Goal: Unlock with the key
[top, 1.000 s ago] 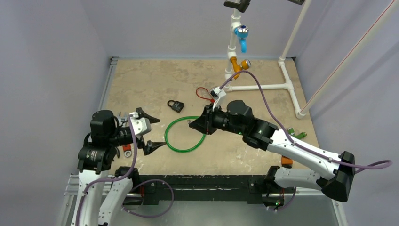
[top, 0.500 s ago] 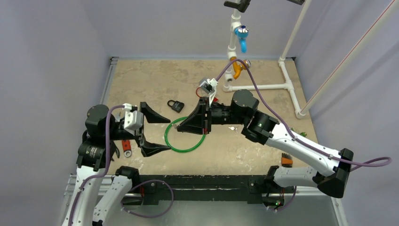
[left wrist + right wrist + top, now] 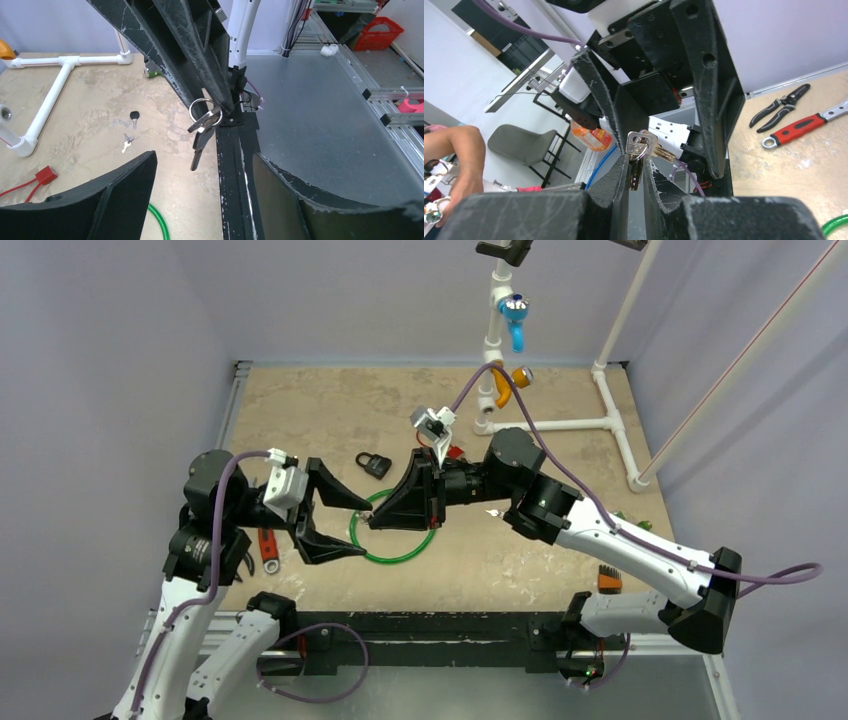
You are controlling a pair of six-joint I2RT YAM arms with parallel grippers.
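My right gripper [image 3: 374,524] is shut on the key [image 3: 640,145], a small silver key that hangs with others from one ring, held in the air over the green cable loop [image 3: 395,558]. In the left wrist view the key [image 3: 202,127] hangs from the right fingertips. My left gripper [image 3: 363,528] is open and faces the right one, its fingers [image 3: 599,95] on either side of the key without touching it. The black padlock [image 3: 372,464] lies on the table behind them.
A black-headed key [image 3: 134,116] and a tiny silver key pair [image 3: 127,142] lie on the table under the right arm. A red-handled wrench [image 3: 804,126] and pliers [image 3: 779,105] lie near the left base. A white pipe frame [image 3: 560,424] stands at the back right.
My right gripper has risen higher with the key and swung left. My left gripper has risen and moved right, open, until its fingers flank the key.
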